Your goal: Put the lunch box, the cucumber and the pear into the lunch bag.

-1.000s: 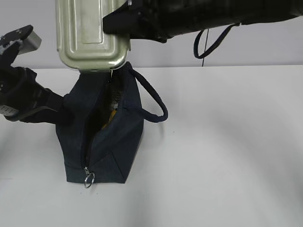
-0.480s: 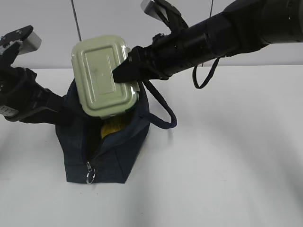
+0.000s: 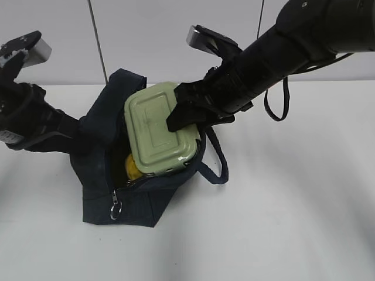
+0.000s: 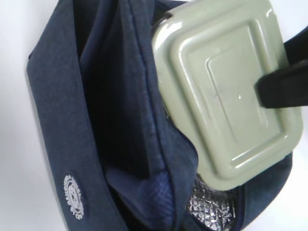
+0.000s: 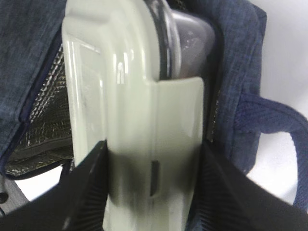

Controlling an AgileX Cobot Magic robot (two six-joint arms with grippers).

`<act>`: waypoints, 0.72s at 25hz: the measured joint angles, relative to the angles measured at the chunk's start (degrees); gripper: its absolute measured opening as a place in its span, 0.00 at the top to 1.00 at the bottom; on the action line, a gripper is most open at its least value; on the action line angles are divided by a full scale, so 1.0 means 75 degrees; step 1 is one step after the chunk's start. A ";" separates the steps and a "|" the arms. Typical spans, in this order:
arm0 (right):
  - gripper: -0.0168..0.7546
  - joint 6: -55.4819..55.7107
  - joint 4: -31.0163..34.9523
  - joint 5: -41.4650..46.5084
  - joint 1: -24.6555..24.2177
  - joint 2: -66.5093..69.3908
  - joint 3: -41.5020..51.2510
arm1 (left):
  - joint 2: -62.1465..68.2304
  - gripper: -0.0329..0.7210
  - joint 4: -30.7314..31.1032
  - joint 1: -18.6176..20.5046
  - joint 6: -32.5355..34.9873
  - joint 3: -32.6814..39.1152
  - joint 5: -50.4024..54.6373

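The navy lunch bag (image 3: 143, 202) stands open on the white table. My right gripper (image 3: 186, 117) is shut on the sage-green lunch box (image 3: 157, 126) and holds it tilted, its lower end inside the bag's mouth. In the right wrist view the gripper (image 5: 154, 192) clamps the lid clip of the box (image 5: 130, 96), with the clear base behind it. The yellow pear (image 3: 133, 168) shows inside the bag under the box. My left gripper (image 3: 88, 139) is buried in the bag's left wall and grips the fabric (image 4: 120, 96). The box (image 4: 226, 86) sits over the foil lining (image 4: 211, 211). The cucumber is hidden.
A loop handle (image 3: 218, 167) hangs off the bag's right side. The zipper's ring pull (image 3: 115, 211) hangs at the front corner. A dark cable (image 3: 278, 99) dangles from the right arm. A pale wall stands behind.
My right gripper has come down and to the right with the lunch box, from above the bag into its mouth. The bag's mouth has spread wider. The left arm has stayed put.
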 joint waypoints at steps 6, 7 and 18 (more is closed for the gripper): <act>0.48 0.0605 -0.0368 0.0000 0.0000 0.0152 -0.0033 | 0.0000 0.98 0.0000 0.0000 0.0000 0.0000 -0.0028; 0.48 0.0625 -0.0280 0.0000 0.0000 0.0164 -0.0033 | 0.0000 0.98 0.0000 0.0000 0.0000 0.0000 -0.0028; 0.42 -0.0402 0.0894 0.0098 0.0665 0.0430 -0.0624 | 0.0000 0.98 -0.0009 0.0000 0.0000 0.0000 -0.0021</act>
